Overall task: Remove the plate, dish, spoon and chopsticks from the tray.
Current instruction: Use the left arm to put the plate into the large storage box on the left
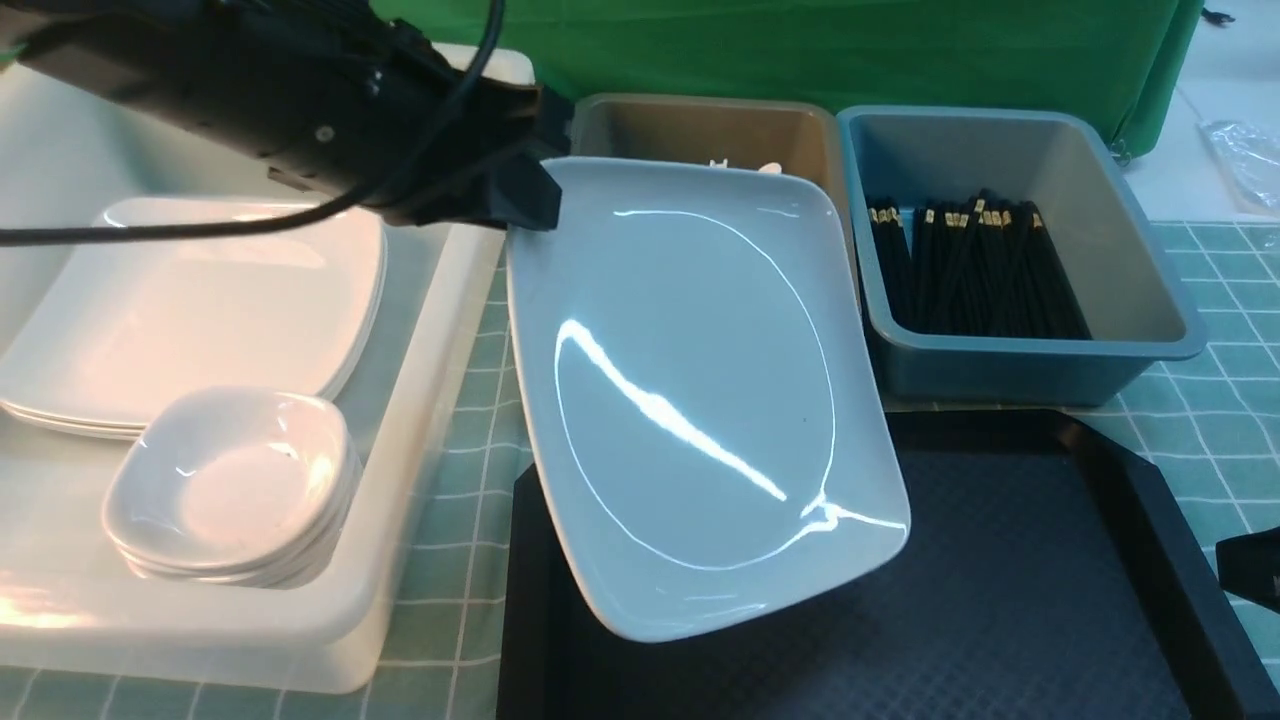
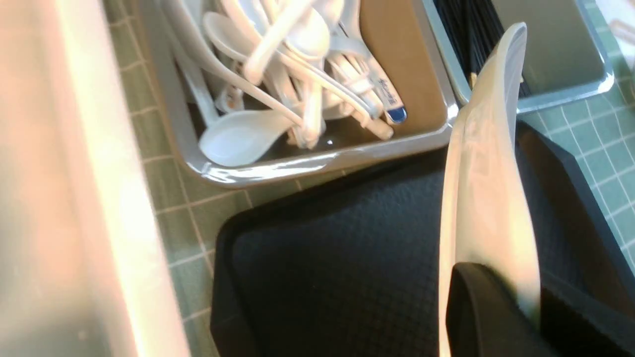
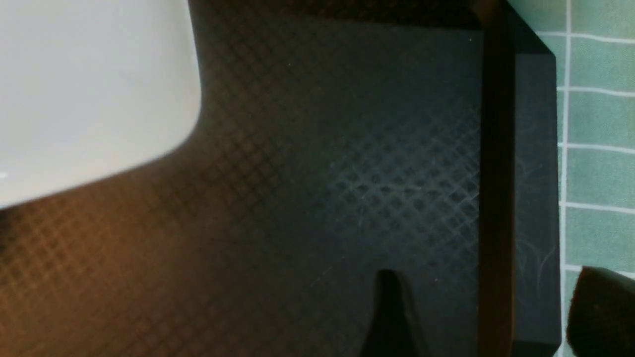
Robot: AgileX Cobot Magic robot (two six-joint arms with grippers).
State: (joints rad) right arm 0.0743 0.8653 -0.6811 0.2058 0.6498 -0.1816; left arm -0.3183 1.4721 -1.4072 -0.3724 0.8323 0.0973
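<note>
My left gripper (image 1: 530,195) is shut on the far left corner of the large white plate (image 1: 690,390) and holds it tilted in the air above the left part of the black tray (image 1: 1050,600). In the left wrist view the plate (image 2: 488,198) shows edge-on, clamped by a dark finger (image 2: 488,307). My right gripper (image 3: 483,317) is open and empty over the tray's right rim (image 3: 493,198); only its tip shows in the front view (image 1: 1250,570). The tray floor in view is bare. No spoon, dish or chopsticks lie on it.
A white bin (image 1: 440,330) on the left holds stacked plates (image 1: 200,310) and small deep dishes (image 1: 235,480). A grey-brown bin (image 2: 307,158) behind the tray holds several white spoons (image 2: 243,141). A blue-grey bin (image 1: 1140,260) holds several black chopsticks (image 1: 975,265).
</note>
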